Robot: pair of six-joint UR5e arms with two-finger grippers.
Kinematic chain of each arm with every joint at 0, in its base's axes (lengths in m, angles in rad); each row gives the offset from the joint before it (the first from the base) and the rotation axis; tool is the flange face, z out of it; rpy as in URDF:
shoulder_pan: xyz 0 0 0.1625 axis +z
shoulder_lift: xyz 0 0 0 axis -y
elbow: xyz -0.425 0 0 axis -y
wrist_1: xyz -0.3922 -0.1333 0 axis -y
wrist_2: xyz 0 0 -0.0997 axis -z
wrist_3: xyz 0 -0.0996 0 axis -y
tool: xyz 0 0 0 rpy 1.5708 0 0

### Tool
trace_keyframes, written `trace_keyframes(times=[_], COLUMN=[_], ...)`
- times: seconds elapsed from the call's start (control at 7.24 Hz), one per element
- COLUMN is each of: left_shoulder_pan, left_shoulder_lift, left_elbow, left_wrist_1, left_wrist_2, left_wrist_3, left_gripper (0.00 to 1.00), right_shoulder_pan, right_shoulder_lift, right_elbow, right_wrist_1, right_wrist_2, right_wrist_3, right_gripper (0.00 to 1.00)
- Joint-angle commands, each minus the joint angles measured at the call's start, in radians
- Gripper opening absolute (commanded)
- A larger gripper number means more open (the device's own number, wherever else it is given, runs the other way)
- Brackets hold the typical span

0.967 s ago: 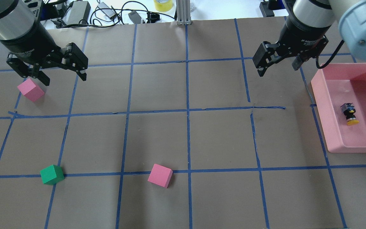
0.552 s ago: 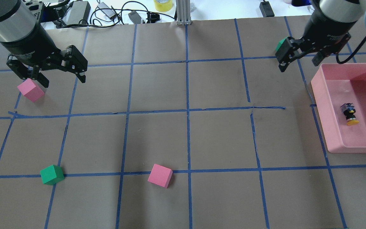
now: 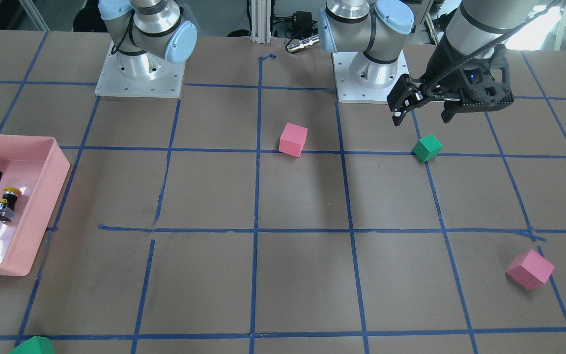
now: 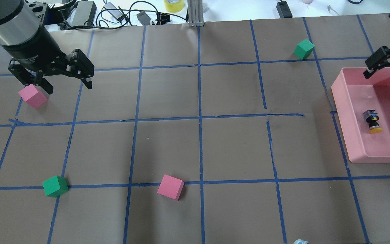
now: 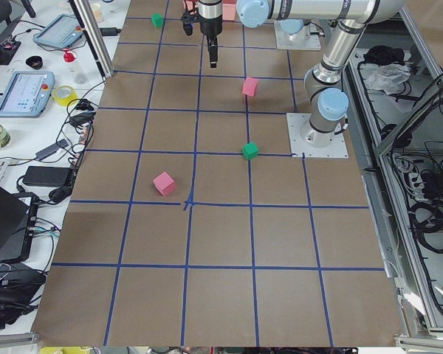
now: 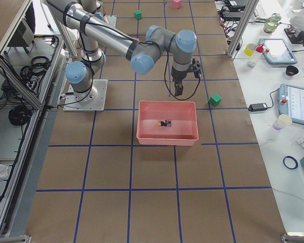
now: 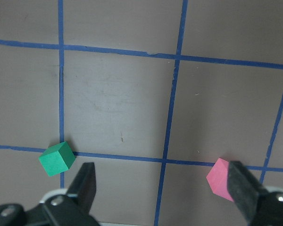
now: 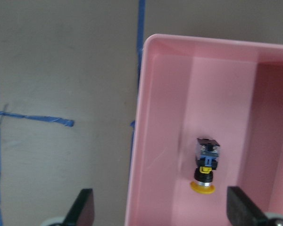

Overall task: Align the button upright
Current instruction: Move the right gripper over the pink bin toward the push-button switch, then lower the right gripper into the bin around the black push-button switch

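Right hand (image 4: 383, 72) shifted; button (image 4: 372, 121) lies sideways.

It is bright in here, lit evenly from above, so the brown counter (image 4: 235, 145) carries only faint, soft-edged shadows, like the one beside the pink cube (image 4: 170, 186). White glare sits on the floor of the pink tray (image 3: 49, 196) in the front view, and daylight blows out that view's top right corner. The right wrist view is slightly smeared, leaving the button (image 8: 206, 165) soft. The left claw (image 7: 162, 186) shows its fingers (image 7: 86, 181) blurred up close.
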Motion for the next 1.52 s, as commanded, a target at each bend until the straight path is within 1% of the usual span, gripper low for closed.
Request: trace_keyframes(times=[0.0, 0.14, 0.28, 0.41, 0.55, 0.69, 1.38], left_shoulder_pan=[-0.002, -0.002, -0.002, -0.002, -0.002, -0.004, -0.005], left_shoulder_lift=[0.000, 0.000, 0.000, 0.000, 0.001, 0.004, 0.005], left_elbow=[-0.001, -0.001, -0.001, -0.002, -0.011, -0.016, -0.019], left_wrist_1=[0.000, -0.001, -0.003, -0.004, -0.001, 0.003, -0.004], left_wrist_2=[0.002, 0.002, 0.002, 0.004, 0.005, 0.005, 0.005], left_wrist_3=[0.000, 0.000, 0.000, 0.002, 0.002, 0.000, 0.000], left_gripper=[1.00, 1.00, 1.00, 1.00, 1.00, 1.00, 1.00], right_shoulder_pan=[-0.057, -0.092, -0.114, -0.114, -0.114, -0.114, -0.114], right_shoulder_lift=[0.052, 0.061, 0.098, 0.115, 0.118, 0.130, 0.156], right_elbow=[0.148, 0.226, 0.262, 0.267, 0.270, 0.272, 0.275], right_wrist_1=[-0.272, -0.337, -0.416, -0.448, -0.448, -0.448, -0.456], right_wrist_2=[-0.009, 0.008, 0.012, 0.014, 0.023, 0.064, 0.054], right_wrist_3=[-0.065, -0.077, -0.081, -0.079, -0.073, -0.077, -0.078], right_gripper=[1.00, 1.00, 1.00, 1.00, 1.00, 1.00, 1.00])
